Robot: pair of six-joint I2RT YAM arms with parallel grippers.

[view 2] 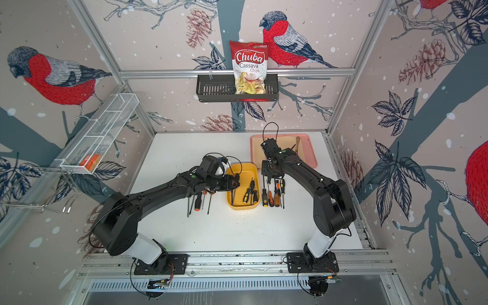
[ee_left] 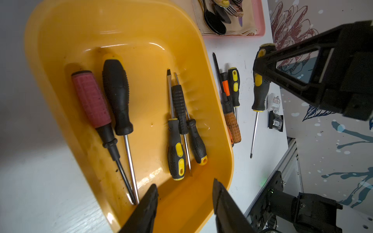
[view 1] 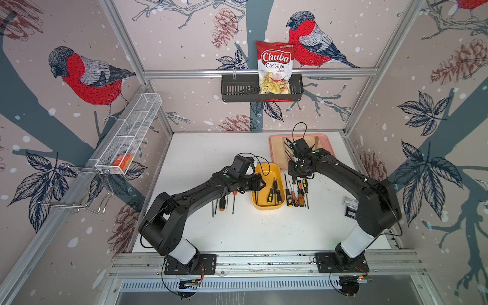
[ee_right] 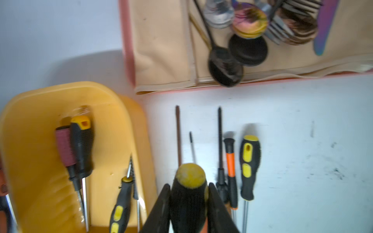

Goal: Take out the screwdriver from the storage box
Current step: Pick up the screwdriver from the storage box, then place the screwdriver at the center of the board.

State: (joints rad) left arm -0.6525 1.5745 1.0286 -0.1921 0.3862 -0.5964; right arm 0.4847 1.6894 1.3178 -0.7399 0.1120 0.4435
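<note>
The yellow storage box [view 1: 266,171] [view 2: 244,171] sits mid-table and holds several screwdrivers, among them a red-handled one [ee_left: 90,98], a black-handled one [ee_left: 117,90] and small black-and-yellow ones [ee_left: 177,153]. My left gripper [ee_left: 184,183] [view 1: 260,183] hovers over the box's left side, open and holding nothing. My right gripper [ee_right: 188,185] [view 1: 299,169] is just right of the box [ee_right: 30,141], above the table. It is shut on the handle of a black-and-yellow screwdriver [ee_right: 189,199] [ee_left: 260,88] whose shaft points down.
Loose screwdrivers lie in a row right of the box [view 1: 297,195] and another group left of it [view 1: 224,203]. A pink tray [view 1: 327,142] with cutlery lies behind my right arm. Small packets [view 1: 350,206] lie at the right edge. A black basket [view 1: 237,89] hangs on the back wall.
</note>
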